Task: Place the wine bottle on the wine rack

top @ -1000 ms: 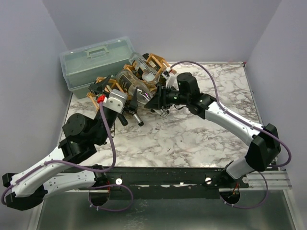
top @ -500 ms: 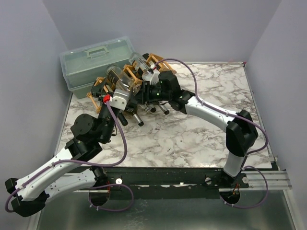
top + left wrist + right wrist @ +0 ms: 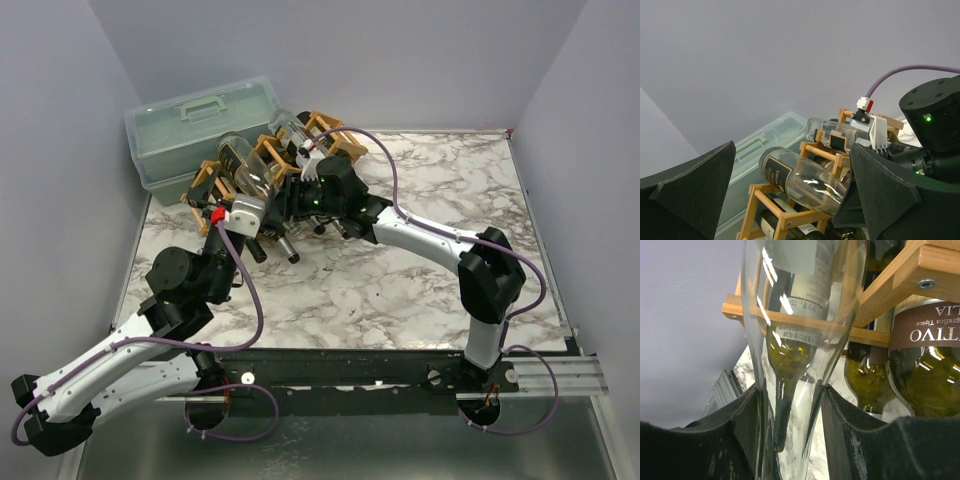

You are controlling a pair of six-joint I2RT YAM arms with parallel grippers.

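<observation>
Shows the clear wine bottle (image 3: 250, 165) lying tilted on top of the wine rack (image 3: 338, 135), neck clamped in the right gripper (image 3: 790, 405). Left gripper (image 3: 270, 250) spread wide and empty, just in front of the rack. Placement apparently near complete, though full seating in a cell is hard to confirm. Left to do: release and withdrawal.

The right wrist view's edges cut off the clear glass wine bottle (image 3: 805, 300); the right arm (image 3: 420, 235) partly hides the light-brown wooden rack (image 3: 345, 142).
</observation>
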